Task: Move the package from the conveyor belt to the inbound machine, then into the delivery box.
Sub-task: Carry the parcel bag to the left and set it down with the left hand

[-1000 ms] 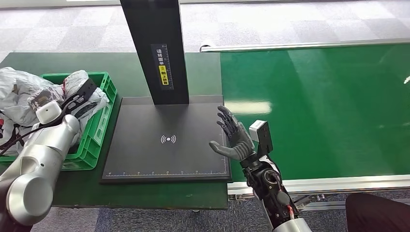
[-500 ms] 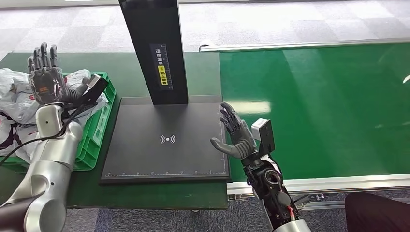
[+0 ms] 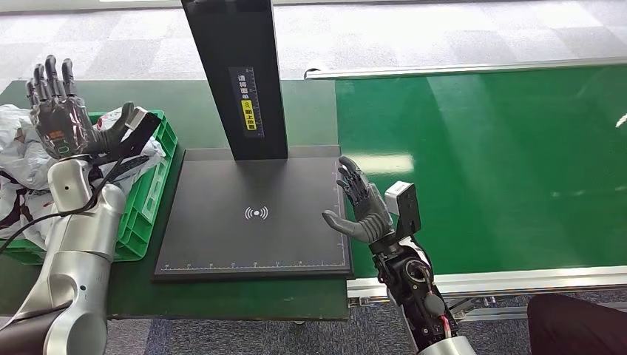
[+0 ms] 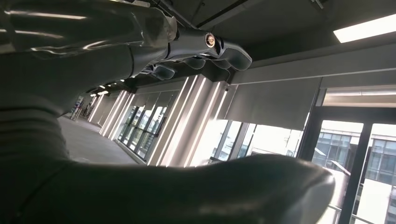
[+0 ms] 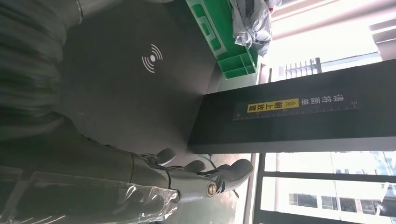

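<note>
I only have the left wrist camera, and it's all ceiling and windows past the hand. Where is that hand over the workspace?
Observer: The left hand is raised, fingers spread, above the green crate at the left end of the table.
Operator: Anything in that crate?
Observer: Yes, crumpled white bags are piled in it.
Operator: Is the scanner plate free?
Observer: The black scanner plate is bare, with the right hand open at its right edge, beside the green belt.
</note>
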